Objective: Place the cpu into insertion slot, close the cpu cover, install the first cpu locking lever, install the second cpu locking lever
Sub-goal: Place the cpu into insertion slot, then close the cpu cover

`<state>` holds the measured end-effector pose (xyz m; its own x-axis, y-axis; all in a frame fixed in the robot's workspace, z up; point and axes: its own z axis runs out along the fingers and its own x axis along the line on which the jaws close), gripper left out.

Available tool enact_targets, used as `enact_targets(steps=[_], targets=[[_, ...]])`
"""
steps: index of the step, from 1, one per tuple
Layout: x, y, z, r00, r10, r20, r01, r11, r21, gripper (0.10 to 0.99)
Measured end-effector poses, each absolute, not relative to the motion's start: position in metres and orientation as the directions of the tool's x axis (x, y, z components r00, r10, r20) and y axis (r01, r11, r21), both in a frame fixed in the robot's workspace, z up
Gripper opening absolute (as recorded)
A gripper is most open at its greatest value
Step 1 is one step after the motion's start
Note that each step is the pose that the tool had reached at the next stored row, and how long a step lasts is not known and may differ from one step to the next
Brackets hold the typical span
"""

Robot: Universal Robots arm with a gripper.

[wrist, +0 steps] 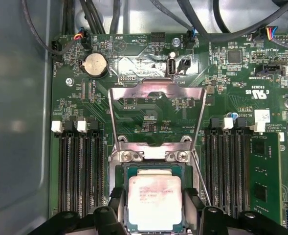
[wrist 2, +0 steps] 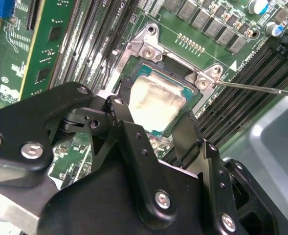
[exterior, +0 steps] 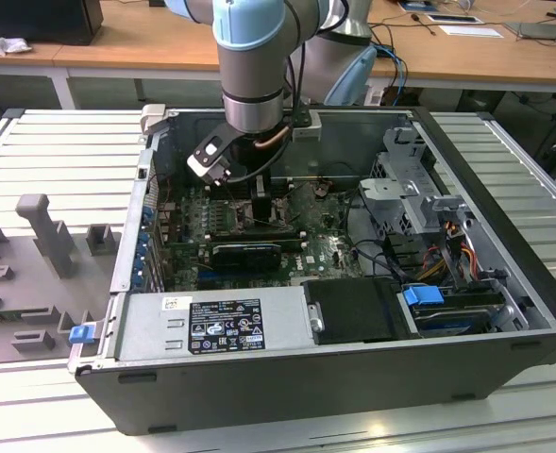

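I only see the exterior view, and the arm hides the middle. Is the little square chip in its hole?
Observer: Yes. In the first wrist view the silvery-beige square cpu lies flat in the black-framed square insertion slot.
Operator: Is the lid shut?
Observer: No. The thin dark-silver metal cpu cover is swung open, away from the slot.
Operator: And the levers?
Observer: In the second wrist view one thin metal locking lever juts from the slot's corner.

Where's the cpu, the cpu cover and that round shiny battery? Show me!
the cpu [wrist: 155,200]: first wrist view, middle of its pale metal face.
the cpu cover [wrist: 156,93]: first wrist view, the frame bar opposite its hinge.
the round battery [wrist: 96,64]: first wrist view, middle of its silver top.
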<state>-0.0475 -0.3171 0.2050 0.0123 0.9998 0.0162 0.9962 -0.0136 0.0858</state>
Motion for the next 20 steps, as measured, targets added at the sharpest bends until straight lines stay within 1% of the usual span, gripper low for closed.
enact_targets(steps=[2, 3, 4, 5, 6, 9, 10, 11, 20], targets=[[-0.047, -0.317, 0.209, 0.012, 1.000, 0.016, 0.996, -0.014, 0.086, 0.588], [-0.047, -0.317, 0.210, 0.012, 1.000, 0.016, 0.996, -0.014, 0.086, 0.522], [-0.047, -0.317, 0.212, 0.012, 1.000, 0.016, 0.996, -0.014, 0.086, 0.396], [-0.047, -0.317, 0.212, 0.012, 1.000, 0.016, 0.996, -0.014, 0.085, 0.337], [-0.047, -0.317, 0.213, 0.012, 1.000, 0.016, 0.996, -0.014, 0.085, 0.337], [-0.047, -0.317, 0.215, 0.012, 1.000, 0.016, 0.996, -0.014, 0.085, 0.157], [-0.047, -0.317, 0.216, 0.012, 1.000, 0.016, 0.996, -0.014, 0.085, 0.157], [-0.047, -0.317, 0.216, 0.012, 1.000, 0.016, 0.996, -0.014, 0.085, 0.106], [-0.047, -0.317, 0.223, 0.012, 1.000, 0.016, 0.996, -0.014, 0.085, 0.106]])
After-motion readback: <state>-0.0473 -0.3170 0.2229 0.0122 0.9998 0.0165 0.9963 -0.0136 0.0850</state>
